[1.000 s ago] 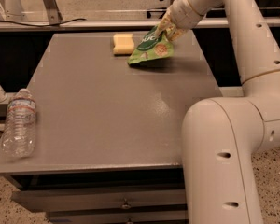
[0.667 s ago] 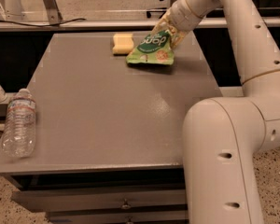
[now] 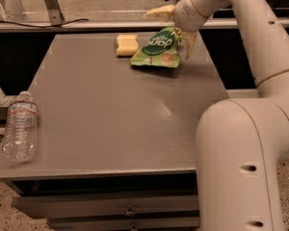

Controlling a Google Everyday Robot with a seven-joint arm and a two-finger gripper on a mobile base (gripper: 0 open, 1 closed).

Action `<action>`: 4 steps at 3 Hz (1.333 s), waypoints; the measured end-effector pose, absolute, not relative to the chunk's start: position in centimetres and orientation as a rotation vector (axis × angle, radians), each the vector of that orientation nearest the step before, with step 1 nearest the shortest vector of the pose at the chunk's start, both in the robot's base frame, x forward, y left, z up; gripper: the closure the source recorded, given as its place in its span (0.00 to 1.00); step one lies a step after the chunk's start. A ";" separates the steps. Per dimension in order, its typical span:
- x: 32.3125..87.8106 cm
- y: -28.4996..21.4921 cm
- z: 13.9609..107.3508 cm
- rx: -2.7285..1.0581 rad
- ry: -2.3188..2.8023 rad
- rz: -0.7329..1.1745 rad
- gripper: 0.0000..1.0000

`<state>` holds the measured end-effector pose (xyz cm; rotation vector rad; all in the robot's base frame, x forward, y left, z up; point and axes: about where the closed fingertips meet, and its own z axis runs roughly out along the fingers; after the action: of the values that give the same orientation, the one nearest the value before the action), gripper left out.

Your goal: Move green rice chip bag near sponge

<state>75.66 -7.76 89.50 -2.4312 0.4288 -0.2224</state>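
Sponge [image 3: 126, 44]: a pale-yellow block lying flat on the grey table [image 3: 106, 114], close to its far edge and a little left of the middle of that edge
Chip bag [image 3: 159, 48]: a bright-green pouch lying flat on the table immediately right of the sponge, printed face up with the white lettering upside down; its left edge meets the sponge's right side, and whether it overlaps the sponge cannot be told
Gripper [image 3: 176, 29]: up and to the right of the sponge, over the far right corner of the bag, at the end of the white arm [image 3: 241, 153] that comes in from the right
Jaws: spread wide apart, gripping nothing; one finger points left, above and behind the bag toward the space past the sponge, the other points down along the bag's right edge on the side away from the sponge
Finger contact: whether the lower finger touches the bag's edge cannot be told
Water bottle [image 3: 20, 126]: clear plastic, standing upright well apart from the sponge, at the near left corner of the table
Drawers [image 3: 130, 208]: under the table top, on the near side, far from the sponge
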 end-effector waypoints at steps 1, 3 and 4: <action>74.3 -7.9 91.4 -2.401 0.456 -0.257 0.00; 69.7 -9.8 93.4 -2.199 0.563 -0.278 0.00; 68.0 -12.7 93.9 -2.080 0.665 -0.277 0.00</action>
<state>67.96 -12.66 93.90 -2.0802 0.6649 -0.2770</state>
